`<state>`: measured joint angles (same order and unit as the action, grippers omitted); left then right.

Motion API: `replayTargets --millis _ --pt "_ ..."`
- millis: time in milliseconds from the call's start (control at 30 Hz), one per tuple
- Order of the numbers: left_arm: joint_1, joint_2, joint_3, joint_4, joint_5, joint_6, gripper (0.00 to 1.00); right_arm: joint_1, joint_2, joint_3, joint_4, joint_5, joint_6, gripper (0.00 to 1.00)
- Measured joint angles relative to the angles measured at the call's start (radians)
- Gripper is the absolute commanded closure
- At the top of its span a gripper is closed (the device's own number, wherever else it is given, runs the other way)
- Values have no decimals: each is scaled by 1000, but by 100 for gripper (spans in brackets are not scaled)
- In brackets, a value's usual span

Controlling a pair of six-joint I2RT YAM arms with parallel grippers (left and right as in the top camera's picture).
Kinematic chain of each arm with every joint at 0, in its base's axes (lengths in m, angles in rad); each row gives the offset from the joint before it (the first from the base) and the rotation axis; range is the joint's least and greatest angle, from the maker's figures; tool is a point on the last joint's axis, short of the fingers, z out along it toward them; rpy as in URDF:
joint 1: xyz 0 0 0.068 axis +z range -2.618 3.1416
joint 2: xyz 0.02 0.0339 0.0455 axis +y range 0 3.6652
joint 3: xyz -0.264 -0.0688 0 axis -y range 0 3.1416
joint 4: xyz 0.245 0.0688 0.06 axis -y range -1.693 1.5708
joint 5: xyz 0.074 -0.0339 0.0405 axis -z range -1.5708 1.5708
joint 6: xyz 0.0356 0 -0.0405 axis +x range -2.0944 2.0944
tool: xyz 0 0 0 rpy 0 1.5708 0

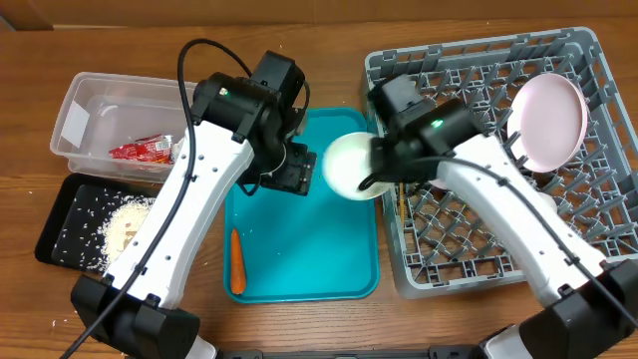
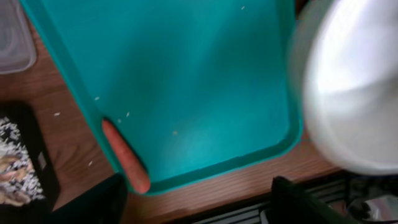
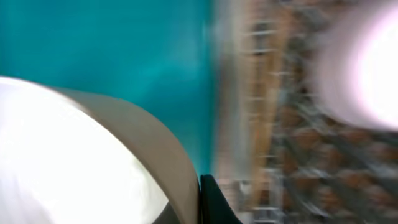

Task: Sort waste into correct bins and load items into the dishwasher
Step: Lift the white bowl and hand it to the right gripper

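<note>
My left arm reaches up from the near left corner of the bench toward the middle. The left gripper hangs over the far part of the teal tray. The wrist view shows its fingers spread apart with nothing between them.

My right arm rises from the near right corner and bends left. The right gripper is clamped on the rim of a small white bowl, held tilted over the tray's right side, just beside the grey dish rack. A pale pink plate leans in the rack's far right part.

The carrot lies along the tray's near left side. By the bench's left edge, the red wrapper sits in the clear tub. Grain scraps lie in the black tray.
</note>
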<state>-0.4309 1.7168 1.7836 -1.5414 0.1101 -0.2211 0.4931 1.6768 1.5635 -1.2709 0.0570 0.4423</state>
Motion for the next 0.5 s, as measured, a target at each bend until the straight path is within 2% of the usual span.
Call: replayTargets --millis 267,500 --pt "26 0 0 8 -25 -1 20 -311 -19 33 -32 403 56 96" --pt "26 0 0 15 -29 0 20 -384 -19 -7 -43 709 124 96"
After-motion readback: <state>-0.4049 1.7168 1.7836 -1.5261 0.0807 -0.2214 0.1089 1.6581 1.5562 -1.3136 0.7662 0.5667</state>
